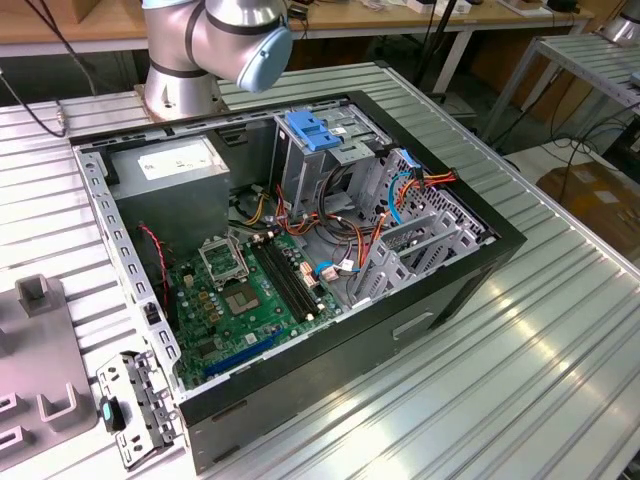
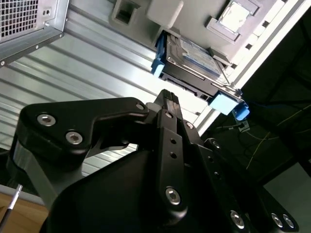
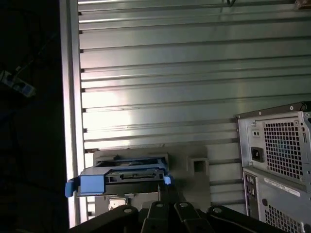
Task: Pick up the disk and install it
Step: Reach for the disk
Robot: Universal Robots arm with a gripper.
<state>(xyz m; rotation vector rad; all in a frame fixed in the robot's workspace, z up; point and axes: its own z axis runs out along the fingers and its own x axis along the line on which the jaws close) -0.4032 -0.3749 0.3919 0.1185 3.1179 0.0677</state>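
**Second wrist view: disk in a holder at the tabletop's edge, gripper close by**

In the second wrist view the black gripper [image 2: 166, 94] points toward the disk [image 2: 194, 57]. It hangs close to the disk's near edge, with a thin strip of ribbed metal showing between them. The gripper is shut. It carries nothing.

The disk stands upright on its edge in a pale grey holder [image 2: 165, 12] on the ribbed aluminium tabletop [image 2: 97, 63]. In the first wrist view the disk [image 3: 131, 175] presents its connector edge. The end of a blue side rail [image 3: 92, 184] reaches the tabletop's edge rail, and past that rail the surface drops off into dark floor. The gripper [image 3: 163, 191] sits just in front of the disk's other corner.

A narrow strip of tabletop [image 3: 170, 73] separates the holder [image 3: 189, 162] from the rear panel of the computer case [image 3: 277, 145], which stands close by.

In the exterior view the computer case [image 1: 450, 290] lies on its side with its interior open. A blue bracket [image 1: 315, 130] tops the drive cage. The arm's base [image 1: 185, 60] stands just beyond the case's far wall. Bare tabletop [image 1: 520, 360] runs along the case on the exterior view's right.
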